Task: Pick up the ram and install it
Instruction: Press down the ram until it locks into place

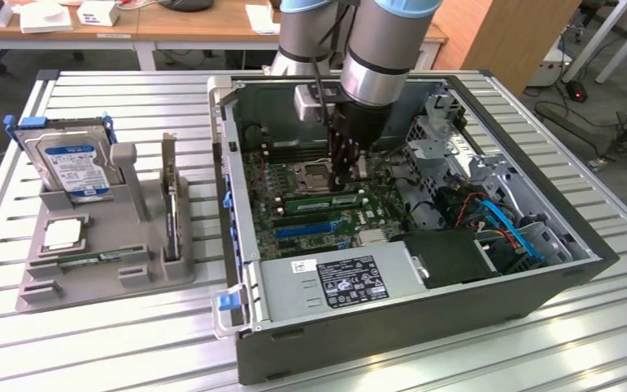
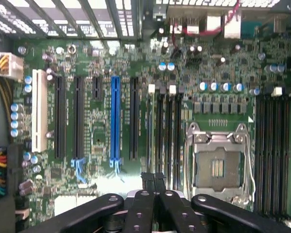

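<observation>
The arm reaches down into the open computer case (image 1: 401,343), and the gripper (image 1: 349,189) hangs low over the motherboard (image 1: 281,184). Its black fingers (image 2: 144,194) are pressed together, tips meeting with no gap that I can see. The ram (image 1: 316,202) sits right under those tips: a thin green stick standing on edge along the memory slots, with the hand over one end of it. The tips seem to touch its top edge, but they do not pinch it.

Just beside the hand is the empty processor socket (image 1: 316,173), its metal frame (image 2: 217,167) plain from the wrist view. On the other side of the fingers the long blue slot (image 2: 115,119) runs among black ones. Beyond the ram, nearer the case's front wall, lies the grey power supply (image 1: 335,282) with its label.

Well away from the hand, outside the case toward the exterior view's left, a grey holder (image 1: 107,278) stands on the slatted table (image 1: 95,343). It carries a hard drive (image 1: 68,163) standing on edge, an expansion card (image 1: 169,192) upright, and a small square silver chip (image 1: 63,234) lying flat.
</observation>
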Robot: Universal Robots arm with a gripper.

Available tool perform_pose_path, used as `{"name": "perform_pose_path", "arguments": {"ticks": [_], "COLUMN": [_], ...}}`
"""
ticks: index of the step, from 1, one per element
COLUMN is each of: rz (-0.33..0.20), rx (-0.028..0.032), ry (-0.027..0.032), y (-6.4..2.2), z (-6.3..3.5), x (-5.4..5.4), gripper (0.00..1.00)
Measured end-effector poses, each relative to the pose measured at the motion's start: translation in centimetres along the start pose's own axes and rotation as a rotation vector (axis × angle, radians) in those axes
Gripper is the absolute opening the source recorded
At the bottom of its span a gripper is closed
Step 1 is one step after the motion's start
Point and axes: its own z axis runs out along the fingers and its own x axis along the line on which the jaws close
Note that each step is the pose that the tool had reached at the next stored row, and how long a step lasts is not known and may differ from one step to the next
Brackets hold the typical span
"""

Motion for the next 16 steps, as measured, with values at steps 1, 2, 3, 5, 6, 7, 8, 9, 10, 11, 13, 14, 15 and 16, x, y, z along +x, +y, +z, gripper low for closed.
{"name": "perform_pose_path", "arguments": {"ticks": [1,2,3,5,6,7,8,9,10,11,13,14,15,16], "rz": [0.000,0.000,0.000,0.000,0.000,0.000,0.000,0.000,0.000,0.000,0.000,0.000,0.000,0.000], "rx": [0.0000,0.0000,0.0001,0.0000,0.0000,0.0000,0.0000,0.0000,0.0000,0.0000,0.0000,0.0000,0.0000,0.0000], "ry": [0.0000,0.0000,0.0000,0.0000,0.0000,0.0000,0.0000,0.0001,0.0000,0.0001,0.0001,0.0000,0.0000,0.0000], "y": [0.19,0.36,0.56,0.98,1.19,1.40,1.61,1.84,2.10,2.37,2.96,3.21,3.45,3.65], "z": [0.02,0.04,0.06,0.11,0.13,0.14,0.17,0.18,0.21,0.23,0.28,0.31,0.33,0.36], "x": [0.0,0.0,0.0,0.0,0.0,0.0,0.0,0.0,0.0,0.0,0.0,0.0,0.0,0.0], "gripper": [0.09,0.09,0.09,0.09,0.09,0.09,0.09,0.09,0.09,0.09,0.09,0.09,0.09,0.09]}}
